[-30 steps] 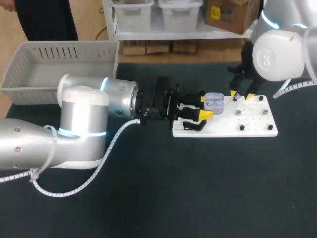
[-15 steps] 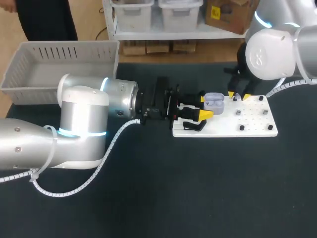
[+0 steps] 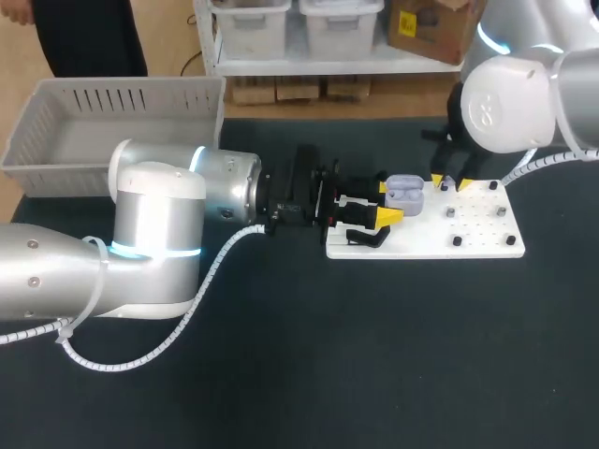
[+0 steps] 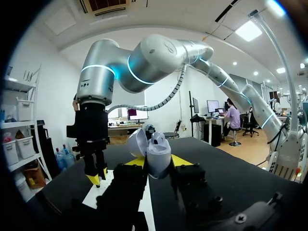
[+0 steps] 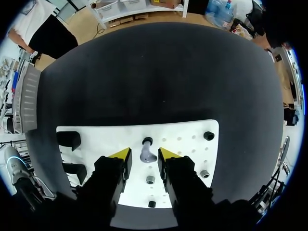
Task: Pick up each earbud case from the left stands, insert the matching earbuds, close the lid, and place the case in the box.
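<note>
A lavender earbud case (image 4: pixel 153 151) with its lid open stands upright between my left gripper's (image 4: pixel 153 161) yellow tips, which are shut on it. In the head view this case (image 3: pixel 404 192) is held at the left end of the white board (image 3: pixel 487 238). My right gripper (image 3: pixel 452 181) hangs over the board just right of the case, pointing down. A small lavender earbud (image 5: pixel 147 156) lies on the board between the tips of my right gripper (image 5: pixel 144 154). Thin gaps show on both sides of the earbud, so this gripper is open.
Two black case stands (image 5: pixel 70 139) sit at the board's left end. Small black pegs (image 5: pixel 208 135) and metal studs (image 5: pixel 150 179) dot the rest of the board. A grey slatted basket (image 3: pixel 56 140) stands at the table's far left corner.
My right arm has shifted slightly left over the board and its fingers have narrowed around the earbud. The left arm and the case have stayed still.
</note>
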